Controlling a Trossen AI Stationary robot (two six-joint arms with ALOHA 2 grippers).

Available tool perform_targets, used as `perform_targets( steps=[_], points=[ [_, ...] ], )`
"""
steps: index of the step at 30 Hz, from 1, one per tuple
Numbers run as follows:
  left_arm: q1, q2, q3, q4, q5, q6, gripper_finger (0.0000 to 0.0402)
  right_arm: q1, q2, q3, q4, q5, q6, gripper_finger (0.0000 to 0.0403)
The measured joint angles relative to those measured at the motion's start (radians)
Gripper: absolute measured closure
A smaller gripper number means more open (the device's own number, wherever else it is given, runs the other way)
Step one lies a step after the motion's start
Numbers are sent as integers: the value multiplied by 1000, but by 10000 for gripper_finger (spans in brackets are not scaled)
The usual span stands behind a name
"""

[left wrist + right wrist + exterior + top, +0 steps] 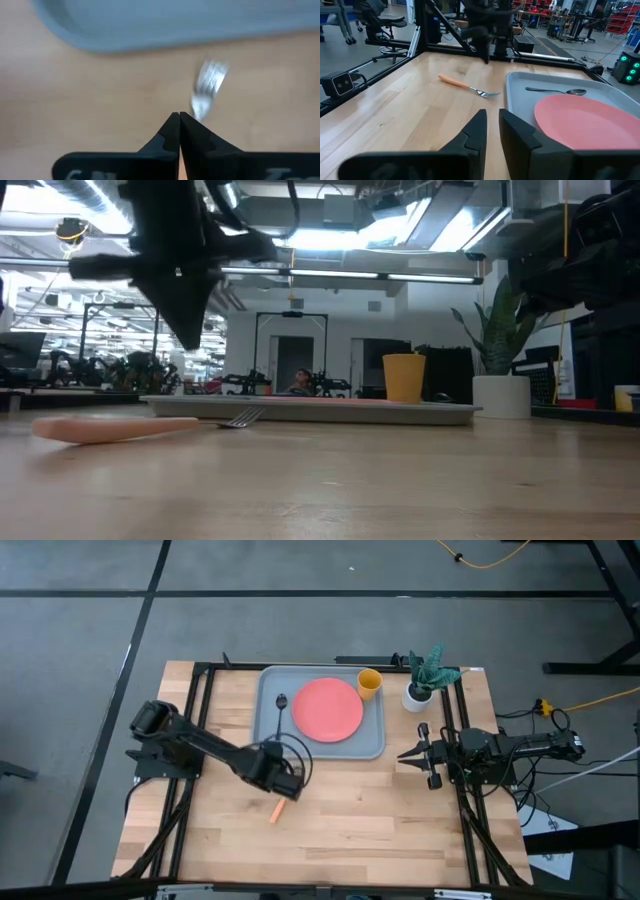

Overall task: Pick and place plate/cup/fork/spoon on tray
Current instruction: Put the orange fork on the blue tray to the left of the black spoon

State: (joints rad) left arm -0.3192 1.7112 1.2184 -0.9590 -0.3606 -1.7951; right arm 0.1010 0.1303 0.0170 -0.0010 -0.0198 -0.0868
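Observation:
The fork lies flat on the bare table in front of the tray, its orange handle [277, 810] toward the near edge and its metal head [207, 87] toward the tray. It also shows in the right wrist view [467, 86] and the low view [115, 428]. My left gripper [288, 786] [179, 117] hangs shut just above the fork, clear of it in the low view [188, 330]. The light blue-grey tray [268, 730] holds the coral-pink plate [328, 708], the yellow cup [369, 683] and the dark spoon [280, 705]. My right gripper [405, 753] [492, 117] waits at the tray's right, slightly open and empty.
A white pot with a green plant [420, 690] stands right of the tray's far corner. Black frame rails [200, 720] run along the table's left and right sides. Bare wood lies between the tray and the table's near edge.

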Motion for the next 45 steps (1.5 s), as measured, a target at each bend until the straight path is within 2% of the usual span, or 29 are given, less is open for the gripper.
perform_targets(
  steps=[5, 10, 14, 18, 27, 30, 34, 39, 45],
  points=[
    [-54, 56, -2, 34, -4, -1, 386, 0, 2, 0, 0, 0, 0, 347],
    [-103, 52, 0, 38, -72, 22, 343, 0, 2, 0, 0, 0, 0, 347],
    [-132, 68, 1, 82, -74, -2, 309, 0, 2, 0, 0, 0, 0, 347],
    [-153, 111, 2, 134, -67, -1, 291, 0, 2, 0, 0, 0, 0, 347],
    [-159, 204, 0, 179, -12, 30, 288, 0, 3, 0, 0, 0, 0, 347],
    [-159, 213, 1, 233, -15, 36, 288, 0, 3, 0, 0, 0, 0, 347],
    [-159, 214, 1, 235, -11, 36, 288, 0, 3, 0, 0, 0, 0, 347],
    [-159, 227, 1, 250, 50, 26, 288, 0, 3, 0, 0, 0, 0, 347],
    [-165, 257, 4, 275, 45, 17, 288, 0, 3, 0, 0, 0, 0, 347]
  ],
)
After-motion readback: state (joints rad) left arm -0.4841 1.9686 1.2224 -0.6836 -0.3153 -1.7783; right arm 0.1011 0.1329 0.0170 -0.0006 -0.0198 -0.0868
